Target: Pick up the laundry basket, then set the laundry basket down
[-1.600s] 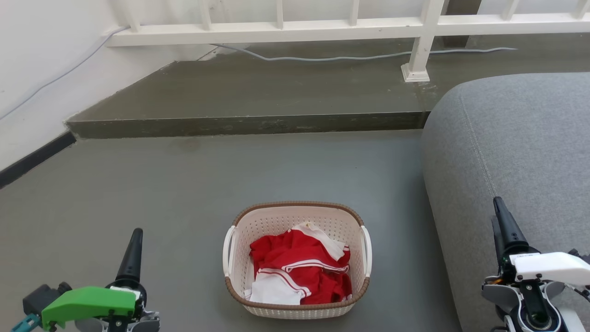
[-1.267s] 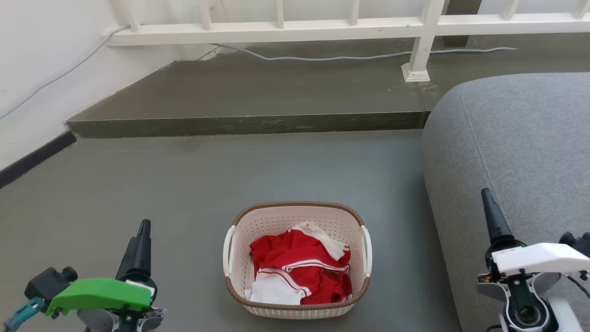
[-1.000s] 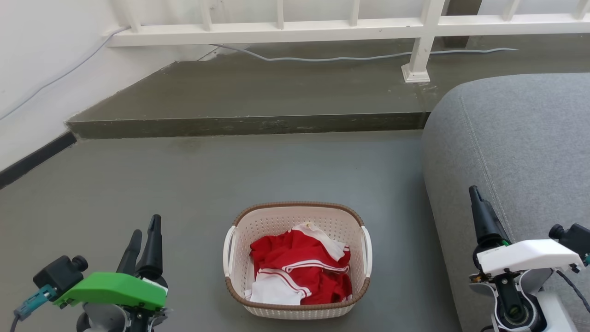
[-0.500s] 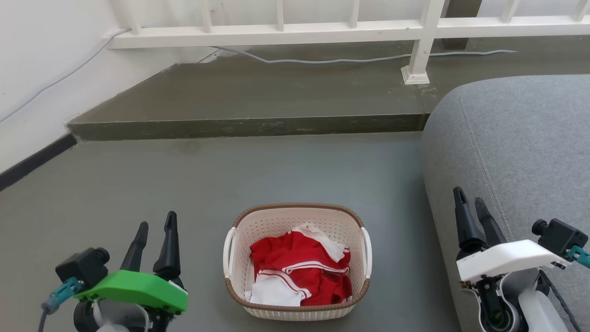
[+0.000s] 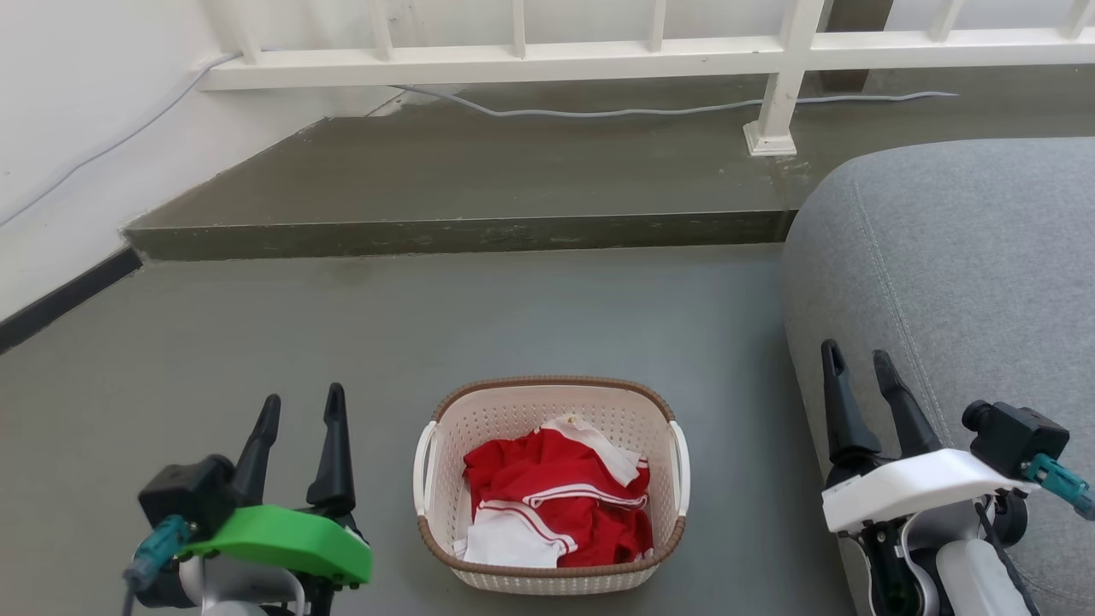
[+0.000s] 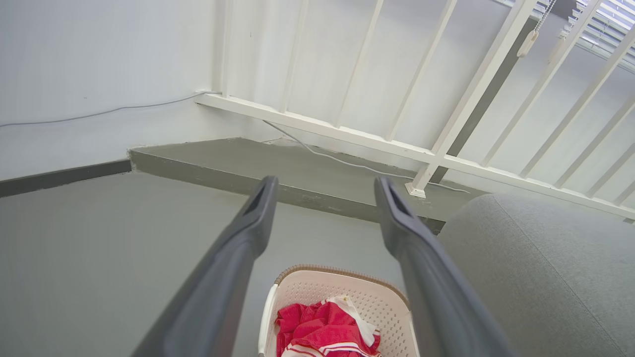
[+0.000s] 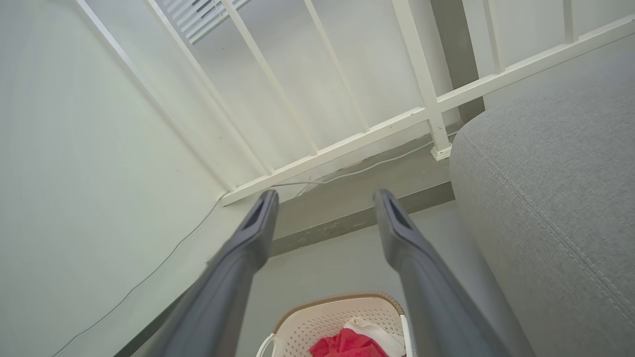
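The laundry basket [image 5: 479, 428] stands on the grey floor at the bottom middle of the head view, cream-white with a brown rim and a white handle on each side. Red and white clothes [image 5: 556, 505] lie inside it. My left gripper [image 5: 304, 402] is open to the basket's left, apart from it, fingers pointing up the view. My right gripper [image 5: 855, 359] is open to the basket's right, in front of the sofa edge. In the left wrist view the basket [image 6: 307, 292] sits low between the open fingers [image 6: 258, 208]. The right wrist view shows the basket [image 7: 317, 317] at its bottom edge.
A grey sofa [image 5: 958, 257] fills the right side, close to my right gripper. Behind the basket a raised dark step [image 5: 462, 231] runs across, with a white railing [image 5: 599, 51] and a grey cable [image 5: 599, 109] on it. A white wall [image 5: 77, 128] stands at left.
Both arms have moved inward toward the basket and turned about the wrist, so both fingers of each gripper now show apart. The basket has stayed put.
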### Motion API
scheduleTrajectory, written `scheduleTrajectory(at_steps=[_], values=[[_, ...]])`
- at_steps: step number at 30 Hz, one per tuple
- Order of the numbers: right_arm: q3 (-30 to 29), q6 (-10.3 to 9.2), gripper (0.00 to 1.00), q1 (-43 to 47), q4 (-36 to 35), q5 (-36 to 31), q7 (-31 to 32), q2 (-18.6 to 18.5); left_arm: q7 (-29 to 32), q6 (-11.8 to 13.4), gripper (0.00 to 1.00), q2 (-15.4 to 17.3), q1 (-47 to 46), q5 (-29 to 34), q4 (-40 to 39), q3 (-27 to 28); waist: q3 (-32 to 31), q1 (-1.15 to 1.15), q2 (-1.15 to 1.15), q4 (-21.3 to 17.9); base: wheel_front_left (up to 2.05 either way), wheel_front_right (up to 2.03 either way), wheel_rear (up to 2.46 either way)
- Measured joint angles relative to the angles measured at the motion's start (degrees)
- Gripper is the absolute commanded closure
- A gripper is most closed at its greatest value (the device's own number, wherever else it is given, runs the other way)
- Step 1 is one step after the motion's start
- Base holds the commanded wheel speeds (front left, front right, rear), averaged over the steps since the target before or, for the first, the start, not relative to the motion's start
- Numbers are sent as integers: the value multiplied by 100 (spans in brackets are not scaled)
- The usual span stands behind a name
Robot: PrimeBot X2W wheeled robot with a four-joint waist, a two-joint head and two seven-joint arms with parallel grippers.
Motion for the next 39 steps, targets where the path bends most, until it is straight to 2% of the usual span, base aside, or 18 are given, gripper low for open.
scheduleTrajectory(at_steps=[15, 29, 39], values=[[294, -216, 0, 28, -396, -1225, -301, -20, -300, 207, 0, 11, 104, 1233, -302, -249, 18, 0, 0, -5, 0, 0, 0], [524, -444, 0, 131, -665, -2284, -571, -45, -580, 388, 0, 11, 260, 2033, -499, -303, 39, 0, 0, -8, 0, 0, 0], [563, -489, 0, 163, -689, -2416, -638, -46, -627, 401, 0, 10, 336, 2163, -449, -325, 51, 0, 0, -14, 0, 0, 0]])
